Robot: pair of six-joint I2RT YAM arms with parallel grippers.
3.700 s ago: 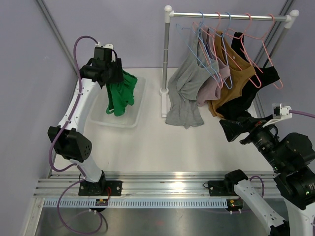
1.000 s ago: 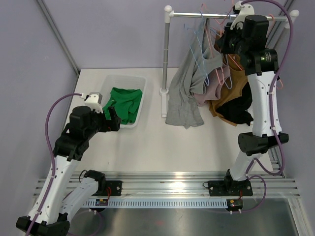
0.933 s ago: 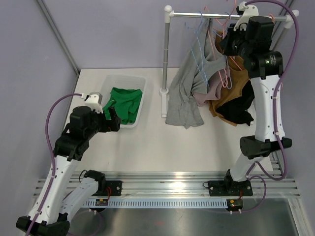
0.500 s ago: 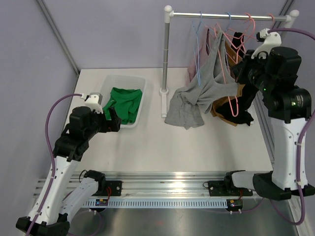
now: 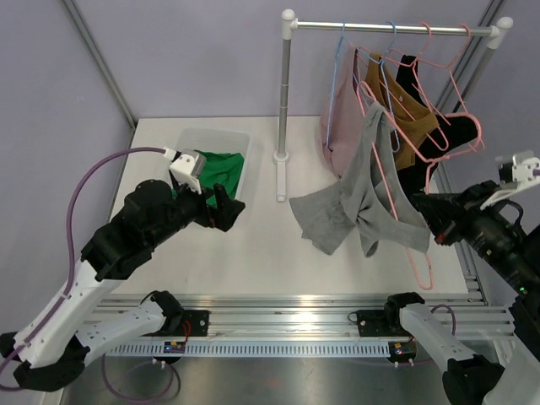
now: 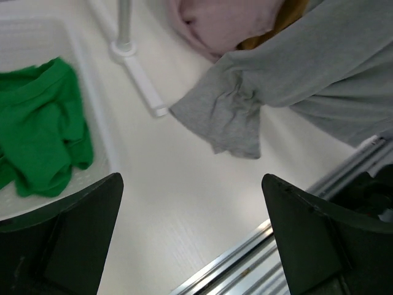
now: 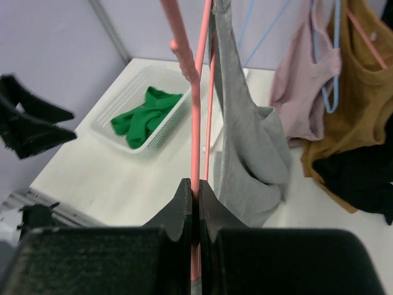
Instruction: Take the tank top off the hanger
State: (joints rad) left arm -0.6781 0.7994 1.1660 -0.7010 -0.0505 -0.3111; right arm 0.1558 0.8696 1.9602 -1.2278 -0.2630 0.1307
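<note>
One pink hanger [image 7: 194,135] (in right end effector [image 7: 195,196], pinched); left end effector [image 6: 190,239] agape.

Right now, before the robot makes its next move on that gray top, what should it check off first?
1. Right claw shut on the pink hanger: ok.
2. Gray tank top hanging on that hanger: ok.
3. Left claw open for a grab: ok.
4. Left claw reaching the tank top: not ok, bare table lies between them.
5. Hanger's hook clear of the rail: cannot tell.
</note>
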